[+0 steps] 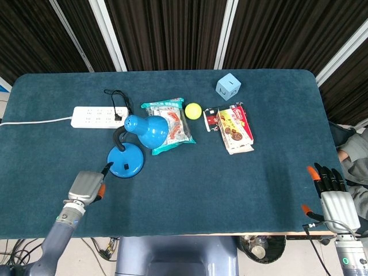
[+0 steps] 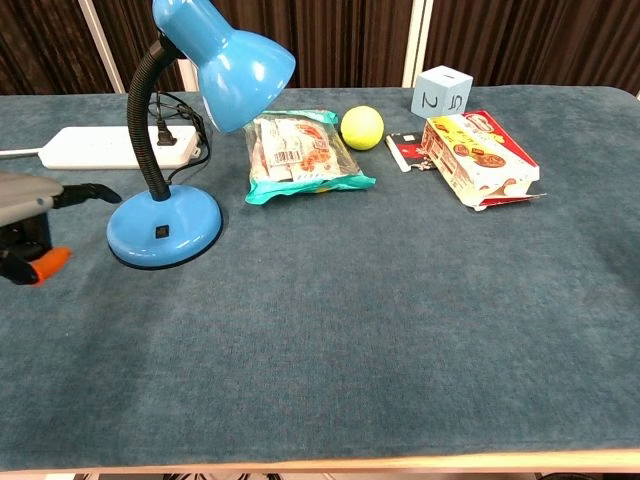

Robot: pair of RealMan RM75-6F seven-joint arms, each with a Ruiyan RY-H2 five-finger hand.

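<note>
Item: blue desk lamp [image 1: 133, 146], black gooseneck.
Pose: upright on round base (shade tilted downward).
Location: table's left half, before the white power strip [image 1: 98, 117].

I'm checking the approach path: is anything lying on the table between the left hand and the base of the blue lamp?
Nothing visible does. The left hand sits just left of the blue lamp, fingertips pointing at the base, with only bare table cloth between them. The power strip lies farther back, out of that line.

1 lamp [image 1: 129, 150], 1 ball [image 1: 192, 110], 1 cube [image 1: 228, 87], 1 pwr strip [image 1: 92, 117].
</note>
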